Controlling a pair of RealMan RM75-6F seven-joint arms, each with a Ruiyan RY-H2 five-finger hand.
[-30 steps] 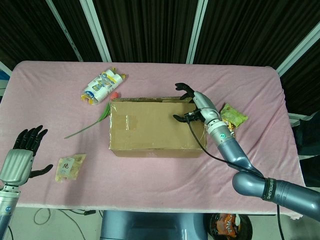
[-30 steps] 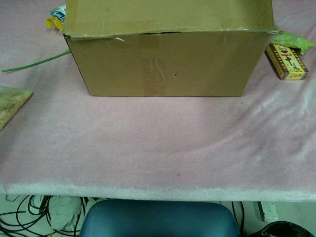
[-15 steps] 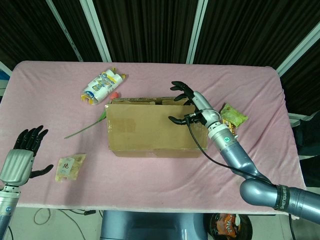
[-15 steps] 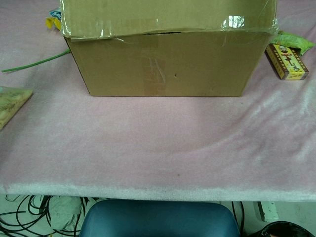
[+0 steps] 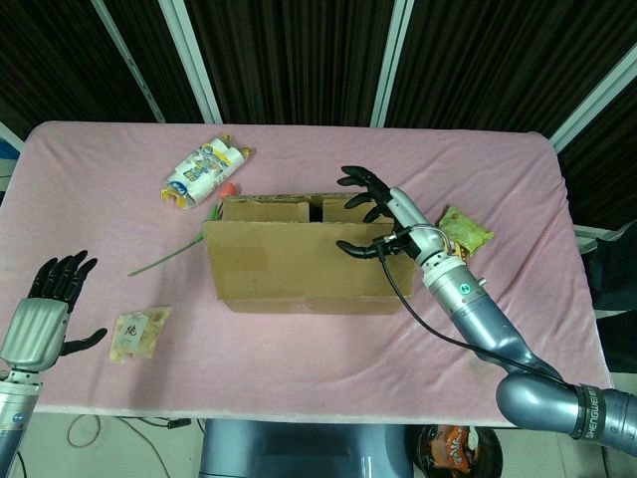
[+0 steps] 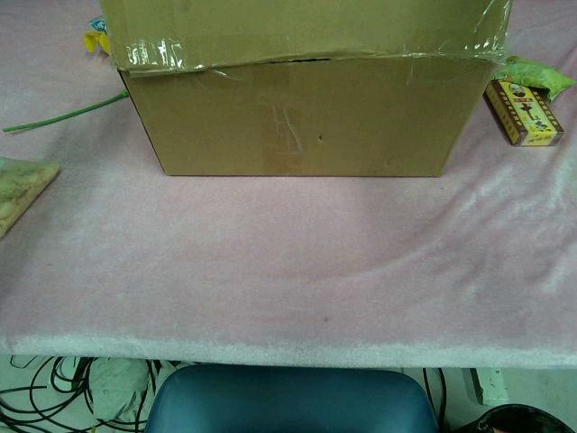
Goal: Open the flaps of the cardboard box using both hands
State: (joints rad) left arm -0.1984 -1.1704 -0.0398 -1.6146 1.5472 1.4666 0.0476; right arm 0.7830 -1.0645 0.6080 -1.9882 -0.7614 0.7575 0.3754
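The cardboard box (image 5: 299, 284) stands mid-table on the pink cloth; the chest view shows its front wall (image 6: 297, 126). Its near long flap (image 5: 279, 244) is raised and tilts away from me, with torn clear tape along its edge (image 6: 153, 54). My right hand (image 5: 393, 214) holds that flap at its right end, thumb on the outer face and spread fingers behind it over the opening. Behind the flap, the side flaps (image 5: 269, 209) lie flat. My left hand (image 5: 45, 314) hovers open at the table's near left edge, far from the box.
A white-blue snack pack (image 5: 204, 171) and a green-stemmed flower (image 5: 179, 249) lie left of the box. A beige packet (image 5: 139, 332) sits near the left hand. A green packet (image 5: 466, 229) and a small yellow-red carton (image 6: 525, 113) lie right of the box.
My right hand has lifted the near flap from almost flat to partly raised, still tilted away from me, exposing the inner flaps. The left hand has stayed put.
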